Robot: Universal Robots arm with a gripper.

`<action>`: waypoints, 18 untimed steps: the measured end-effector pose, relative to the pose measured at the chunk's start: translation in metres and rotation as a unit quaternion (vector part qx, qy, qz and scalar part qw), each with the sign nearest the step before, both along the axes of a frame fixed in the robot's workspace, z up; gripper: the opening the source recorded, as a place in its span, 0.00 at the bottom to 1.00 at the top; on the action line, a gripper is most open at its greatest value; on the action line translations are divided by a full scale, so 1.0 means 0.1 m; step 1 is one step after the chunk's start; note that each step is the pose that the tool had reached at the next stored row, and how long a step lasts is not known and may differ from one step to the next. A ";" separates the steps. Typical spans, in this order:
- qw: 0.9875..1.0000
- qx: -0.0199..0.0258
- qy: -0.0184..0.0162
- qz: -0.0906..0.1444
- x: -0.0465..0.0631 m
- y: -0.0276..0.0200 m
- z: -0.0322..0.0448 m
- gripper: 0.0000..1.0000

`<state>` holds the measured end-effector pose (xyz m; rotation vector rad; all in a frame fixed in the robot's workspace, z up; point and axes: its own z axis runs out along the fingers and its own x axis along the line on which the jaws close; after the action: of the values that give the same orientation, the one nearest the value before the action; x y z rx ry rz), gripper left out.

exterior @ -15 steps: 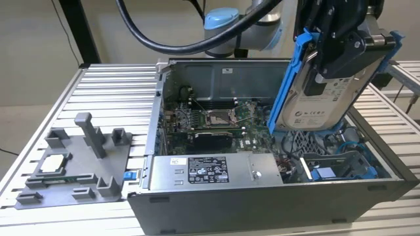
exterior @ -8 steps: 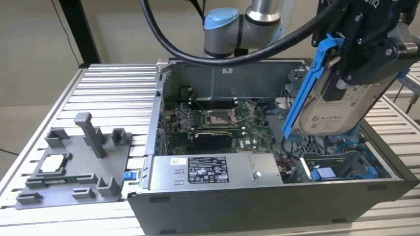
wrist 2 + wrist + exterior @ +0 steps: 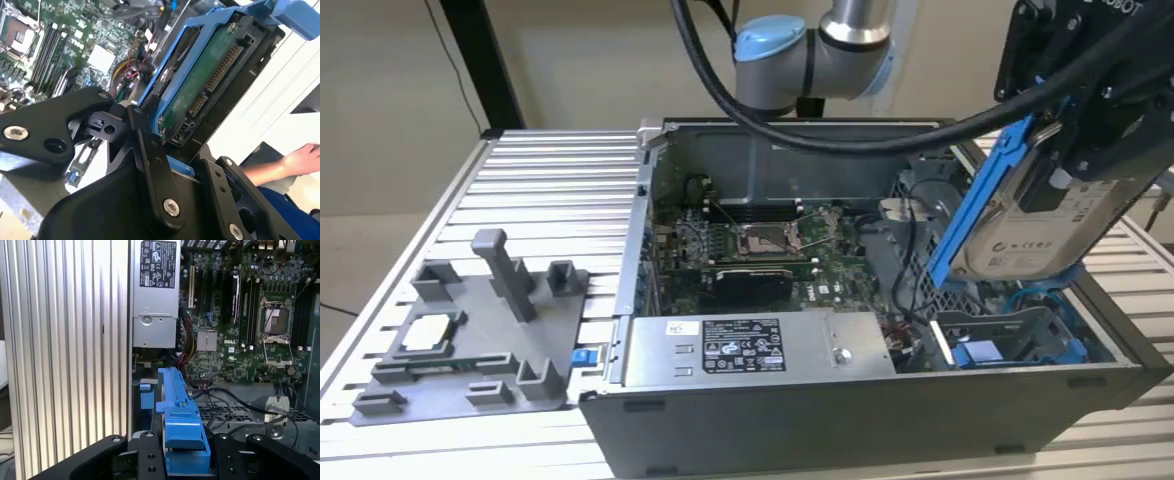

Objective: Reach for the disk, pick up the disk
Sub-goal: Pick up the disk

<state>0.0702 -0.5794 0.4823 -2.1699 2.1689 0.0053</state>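
The disk hangs tilted on edge above the exterior view's right end of the open computer case, clear of its drive bay. It is silver-grey with a white label and bright blue rails. My gripper is shut on its upper end. In the second wrist view the black fingers clamp the blue frame, and the disk's green circuit board faces the camera. The first wrist view looks along the blue rail held in my gripper.
Below lies the open case with its motherboard, power supply and loose cables. A grey fixture holding a small square chip stands on the slatted table at the exterior view's left. A person's hand shows beyond the case.
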 end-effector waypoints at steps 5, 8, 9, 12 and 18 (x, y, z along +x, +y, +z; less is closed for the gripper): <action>1.000 0.000 0.001 0.000 0.18 -0.030 -0.012 0.00; 1.000 0.000 0.001 0.000 0.27 -0.045 -0.017 0.00; 1.000 0.000 0.001 0.000 0.30 -0.050 -0.019 0.00; 1.000 0.000 0.001 0.000 0.38 -0.063 -0.023 0.00; 1.000 0.000 0.001 0.000 0.41 -0.067 -0.025 0.00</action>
<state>0.1112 -0.5861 0.4798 -2.1712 2.1703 0.0078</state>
